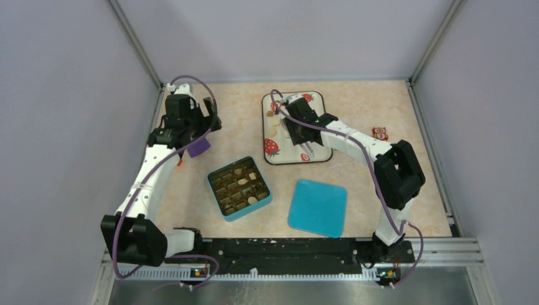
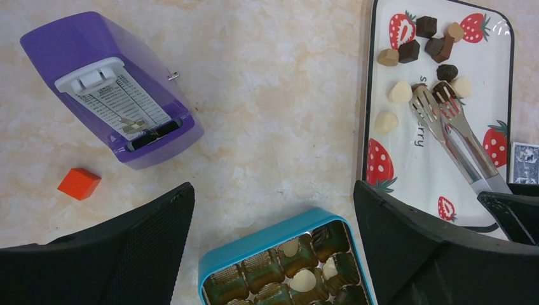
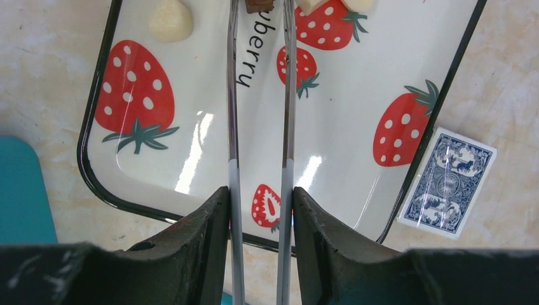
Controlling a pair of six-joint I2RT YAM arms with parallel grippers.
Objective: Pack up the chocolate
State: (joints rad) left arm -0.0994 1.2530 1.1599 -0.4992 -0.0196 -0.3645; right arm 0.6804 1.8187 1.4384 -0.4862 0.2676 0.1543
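The chocolate (image 2: pixel 407 52) lies as several dark, light-brown and cream pieces at the far end of the strawberry tray (image 2: pixel 407 165). The teal box (image 1: pixel 239 188) holds a few pieces, such as a cream one (image 2: pixel 303 279), in its cells. My right gripper (image 3: pixel 260 197) is shut on metal tongs (image 3: pixel 232 127) above the tray (image 1: pixel 320 108). The tongs' tips (image 2: pixel 432 98) reach the pieces, and a dark-brown piece (image 3: pixel 259 5) sits between them. My left gripper (image 2: pixel 273 210) is open and empty, above the table beyond the box's far rim (image 2: pixel 267 244).
The teal lid (image 1: pixel 318 207) lies right of the box. A purple metronome (image 2: pixel 114 89) and a small orange cube (image 2: pixel 79 183) lie far left. A blue card deck (image 3: pixel 448 184) sits by the tray's right edge. An orange owl figure (image 1: pixel 380 133) stands far right.
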